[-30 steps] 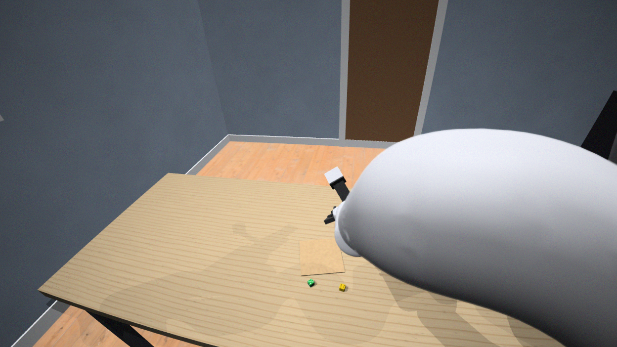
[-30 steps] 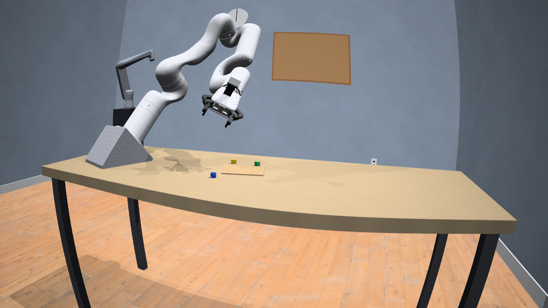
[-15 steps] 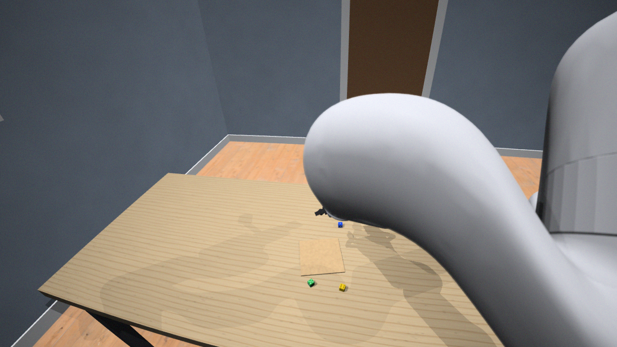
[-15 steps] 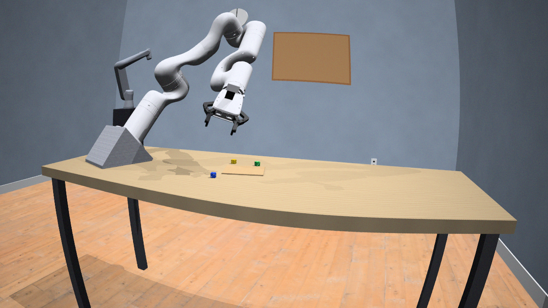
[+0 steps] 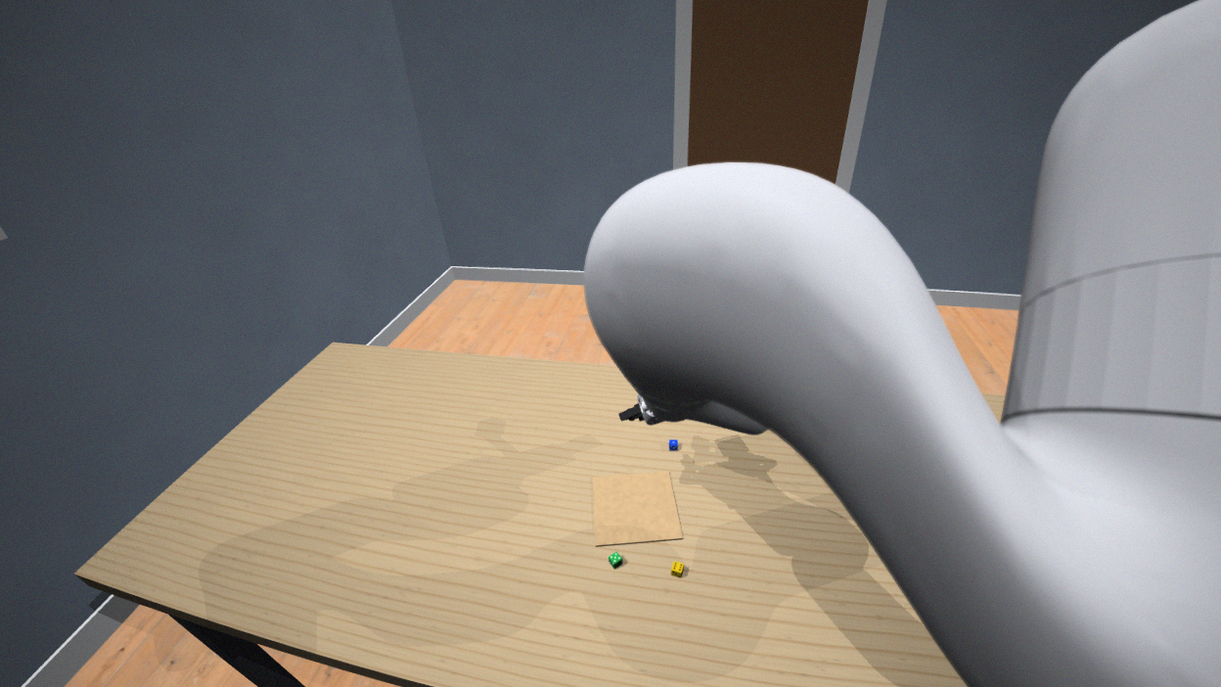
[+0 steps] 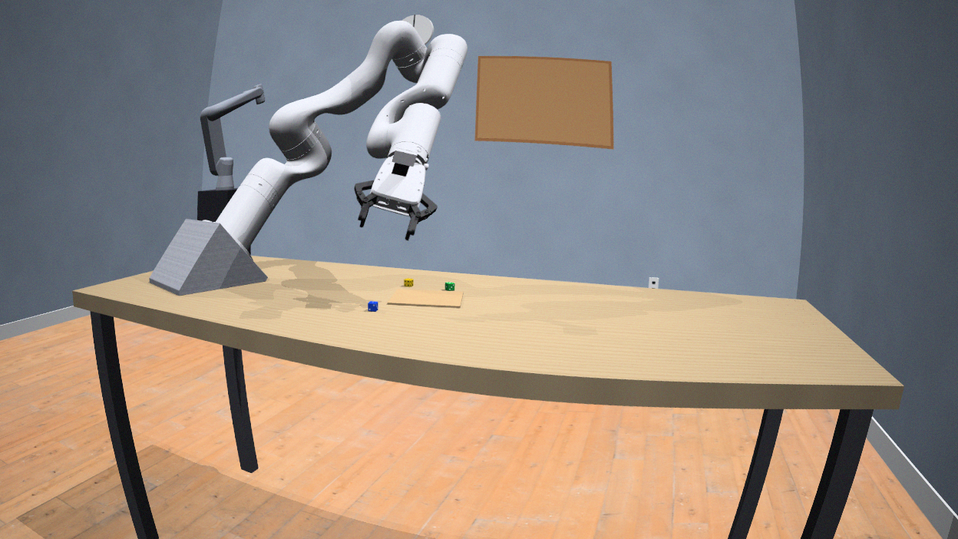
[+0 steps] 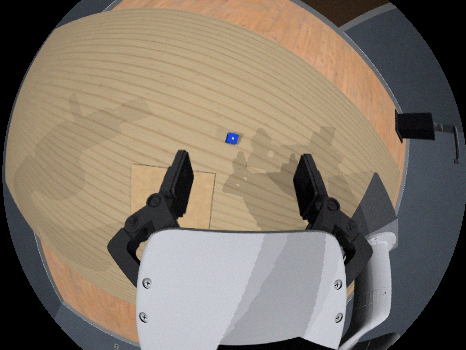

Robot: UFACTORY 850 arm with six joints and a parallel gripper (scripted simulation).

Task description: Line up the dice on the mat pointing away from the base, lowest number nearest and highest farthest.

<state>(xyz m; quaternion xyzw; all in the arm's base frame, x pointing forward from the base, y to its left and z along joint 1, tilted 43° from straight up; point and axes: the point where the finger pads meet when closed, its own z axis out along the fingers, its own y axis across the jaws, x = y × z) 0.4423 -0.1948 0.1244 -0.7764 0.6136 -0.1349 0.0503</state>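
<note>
A tan square mat (image 5: 636,507) lies flat on the wooden table; it also shows in the exterior view (image 6: 426,298) and partly behind a finger in the wrist view (image 7: 172,198). A blue die (image 5: 673,444) (image 6: 372,305) (image 7: 232,138) sits on the table just off one side of the mat. A green die (image 5: 614,559) (image 6: 449,286) and a yellow die (image 5: 677,568) (image 6: 407,282) sit on the table off the opposite side. None is on the mat. My gripper (image 6: 387,225) (image 7: 244,164) hangs open and empty high above the table, over the mat's area. The arm hides most of it in the top view.
The arm's grey wedge base (image 6: 204,259) stands at the table's left end. The arm's big white link (image 5: 853,410) blocks the right of the top view. A dark stand with a camera arm (image 6: 217,153) is behind the base.
</note>
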